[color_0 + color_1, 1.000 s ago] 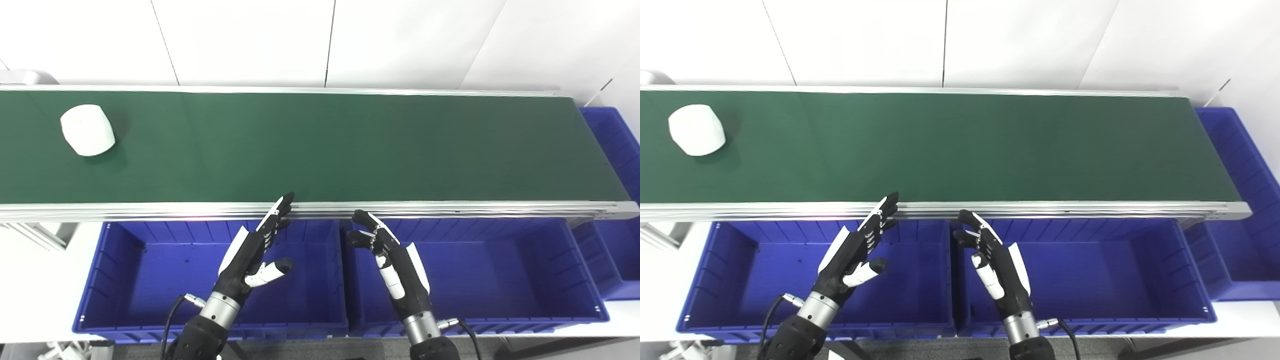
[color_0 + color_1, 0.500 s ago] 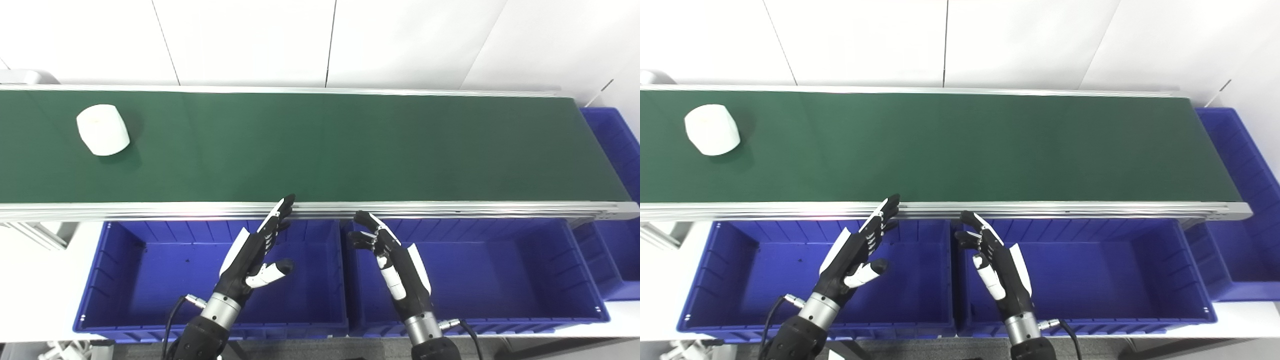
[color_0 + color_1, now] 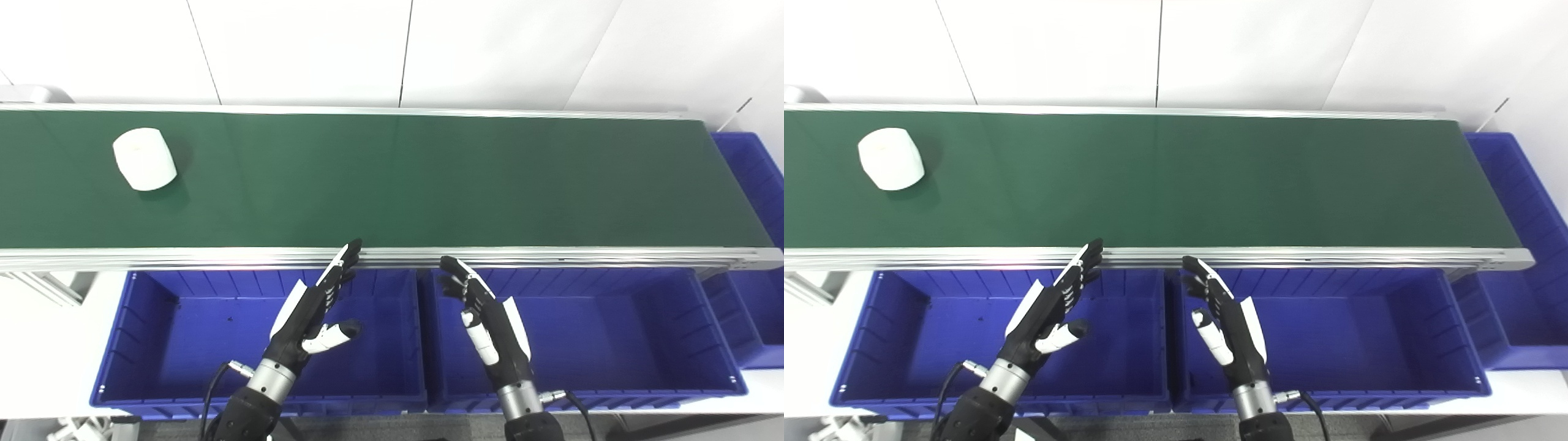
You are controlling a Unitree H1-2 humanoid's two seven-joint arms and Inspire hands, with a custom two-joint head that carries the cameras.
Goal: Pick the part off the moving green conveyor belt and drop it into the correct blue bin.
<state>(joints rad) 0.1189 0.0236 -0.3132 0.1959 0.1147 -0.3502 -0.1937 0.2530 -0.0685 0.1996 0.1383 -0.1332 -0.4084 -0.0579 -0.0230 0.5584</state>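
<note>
A white cylinder-shaped part (image 3: 144,158) lies on the green conveyor belt (image 3: 429,177) at its far left; it also shows in the right eye view (image 3: 890,158). My left hand (image 3: 313,306) is open and empty above the left blue bin (image 3: 153,343), fingers stretched up to the belt's near rail. My right hand (image 3: 487,318) is open and empty above the middle blue bin (image 3: 612,331), just below the rail. Both hands are far to the right of the part.
A third blue bin (image 3: 750,184) stands past the belt's right end. An aluminium rail (image 3: 551,254) runs along the belt's near edge above the bins. A white wall is behind the belt.
The white part has ridden the belt to the right. My right hand's fingers have straightened and the hand shifted slightly right. My left hand has barely moved.
</note>
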